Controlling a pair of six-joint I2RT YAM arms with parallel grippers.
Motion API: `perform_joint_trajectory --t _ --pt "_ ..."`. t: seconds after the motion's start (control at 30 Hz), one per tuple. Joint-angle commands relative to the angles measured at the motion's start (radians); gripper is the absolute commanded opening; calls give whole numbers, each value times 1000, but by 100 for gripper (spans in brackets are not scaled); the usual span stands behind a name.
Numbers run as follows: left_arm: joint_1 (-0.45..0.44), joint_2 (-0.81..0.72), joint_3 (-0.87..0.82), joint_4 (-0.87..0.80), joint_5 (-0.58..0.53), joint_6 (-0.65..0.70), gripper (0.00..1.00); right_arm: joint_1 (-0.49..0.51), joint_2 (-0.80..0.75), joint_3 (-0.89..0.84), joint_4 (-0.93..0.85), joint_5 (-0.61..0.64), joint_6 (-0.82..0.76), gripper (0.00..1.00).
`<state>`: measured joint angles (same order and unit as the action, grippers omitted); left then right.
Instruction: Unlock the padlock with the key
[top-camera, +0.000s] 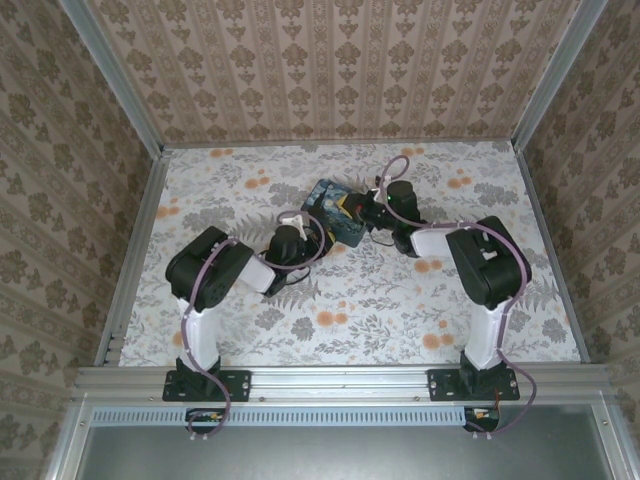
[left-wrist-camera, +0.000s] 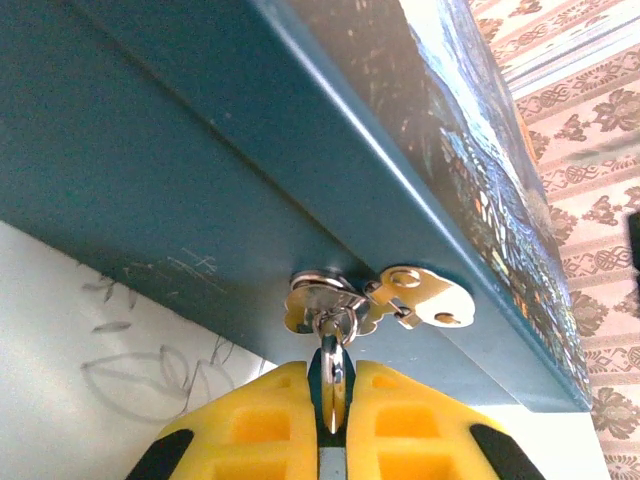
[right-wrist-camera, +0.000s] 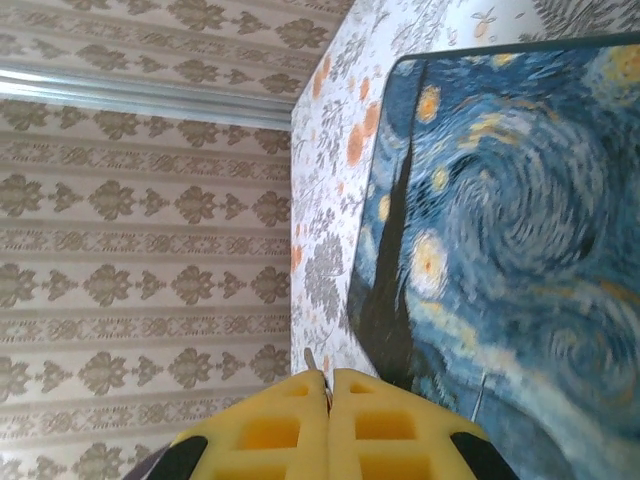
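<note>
In the left wrist view my left gripper (left-wrist-camera: 333, 385) is shut on the padlock (left-wrist-camera: 332, 362), a tiny metal lock seen edge-on. Its thin shackle (left-wrist-camera: 340, 325) hangs through the silver hasp (left-wrist-camera: 420, 298) on the front wall of the blue Starry Night tin (left-wrist-camera: 200, 170). My right gripper (right-wrist-camera: 329, 380) is shut on the key (right-wrist-camera: 311, 358); only a thin metal tip pokes out past the yellow pads, beside the tin's painted lid (right-wrist-camera: 500, 230). From above, the left gripper (top-camera: 312, 236) and right gripper (top-camera: 358, 212) meet at the tin (top-camera: 332, 200).
The floral tabletop (top-camera: 350, 300) is boxed in by patterned walls (top-camera: 330, 70) and metal rails (top-camera: 130, 250). The tin sits mid-table, tilted diagonally. Both arms (top-camera: 480, 260) bend inward over the middle.
</note>
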<state>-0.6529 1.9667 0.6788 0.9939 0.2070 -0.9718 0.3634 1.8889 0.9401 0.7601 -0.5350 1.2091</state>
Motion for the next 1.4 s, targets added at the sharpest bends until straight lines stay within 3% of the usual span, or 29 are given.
perform_joint_trajectory --t 0.0,0.43,0.67,0.87,1.37 --pt "6 -58 -31 -92 -9 -31 0 1 -97 -92 38 -40 -18 0" --pt "-2 -171 -81 -167 -2 -132 0 66 -315 -502 189 40 18 0" --pt "-11 -196 -82 -170 23 -203 0 132 -254 -656 335 155 64 0" --pt "-30 -206 -93 -136 8 -246 0 188 -42 -646 585 214 190 0" --pt "-59 -171 -139 14 -46 -324 0 259 14 -595 577 370 301 0"
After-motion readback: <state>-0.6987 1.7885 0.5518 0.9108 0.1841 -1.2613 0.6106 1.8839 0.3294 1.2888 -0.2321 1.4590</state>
